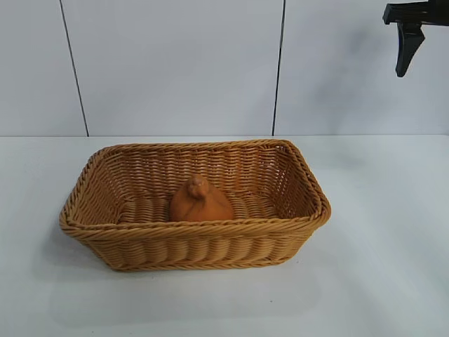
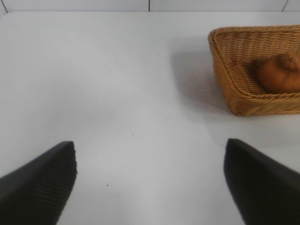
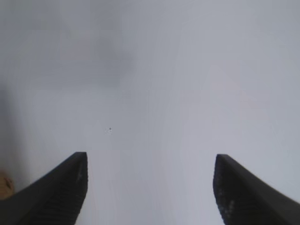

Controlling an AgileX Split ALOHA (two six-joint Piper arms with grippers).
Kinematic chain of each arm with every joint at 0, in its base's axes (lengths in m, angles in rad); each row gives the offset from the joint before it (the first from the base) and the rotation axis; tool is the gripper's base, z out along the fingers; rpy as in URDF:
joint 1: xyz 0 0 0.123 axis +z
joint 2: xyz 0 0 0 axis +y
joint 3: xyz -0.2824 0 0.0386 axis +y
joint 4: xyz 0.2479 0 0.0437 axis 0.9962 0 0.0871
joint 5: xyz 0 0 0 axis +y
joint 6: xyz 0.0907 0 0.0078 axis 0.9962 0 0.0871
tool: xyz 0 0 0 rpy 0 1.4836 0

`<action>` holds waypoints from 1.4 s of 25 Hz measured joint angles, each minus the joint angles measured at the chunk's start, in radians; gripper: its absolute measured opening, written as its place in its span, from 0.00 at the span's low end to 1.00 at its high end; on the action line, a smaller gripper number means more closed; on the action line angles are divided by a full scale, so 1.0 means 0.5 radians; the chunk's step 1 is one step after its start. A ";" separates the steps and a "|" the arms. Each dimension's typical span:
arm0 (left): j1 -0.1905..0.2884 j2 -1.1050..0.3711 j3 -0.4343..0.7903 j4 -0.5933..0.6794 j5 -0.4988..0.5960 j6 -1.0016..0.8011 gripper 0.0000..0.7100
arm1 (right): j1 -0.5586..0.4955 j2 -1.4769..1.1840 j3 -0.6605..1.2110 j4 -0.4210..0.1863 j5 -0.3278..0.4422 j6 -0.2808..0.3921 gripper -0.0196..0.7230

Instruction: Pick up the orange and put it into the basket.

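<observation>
Inside basket [image 1: 91, 217], orange [image 1: 200, 201], nothing beside

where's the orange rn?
The orange sits inside the basket, near the middle of its floor and close to the front wall in the exterior view. Neither gripper touches it.

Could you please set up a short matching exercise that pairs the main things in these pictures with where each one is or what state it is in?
Things:
1. orange
2. basket
3. left claw
4. right claw

Places or states:
A. open above bare table, basket off to one side
B. resting on the white table
C. lying inside the basket
D. open, raised high at the exterior view's top right

Pairs: 1-C, 2-B, 3-A, 4-D
</observation>
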 joint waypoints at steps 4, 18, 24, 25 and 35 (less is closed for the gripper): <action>0.000 0.000 0.000 0.000 0.000 0.000 0.86 | 0.000 -0.213 0.392 0.000 -0.002 -0.005 0.72; 0.000 0.000 0.000 0.000 0.000 0.000 0.86 | 0.000 -1.617 2.239 0.000 -0.088 -0.049 0.72; 0.000 0.000 0.000 0.000 0.000 0.000 0.86 | 0.000 -2.375 2.751 0.000 -0.321 -0.054 0.72; 0.000 0.000 0.000 0.000 0.002 0.000 0.86 | 0.000 -2.489 2.794 0.000 -0.335 -0.054 0.72; 0.000 0.000 0.000 0.002 0.004 0.000 0.86 | 0.000 -3.605 2.815 0.028 -0.380 -0.054 0.72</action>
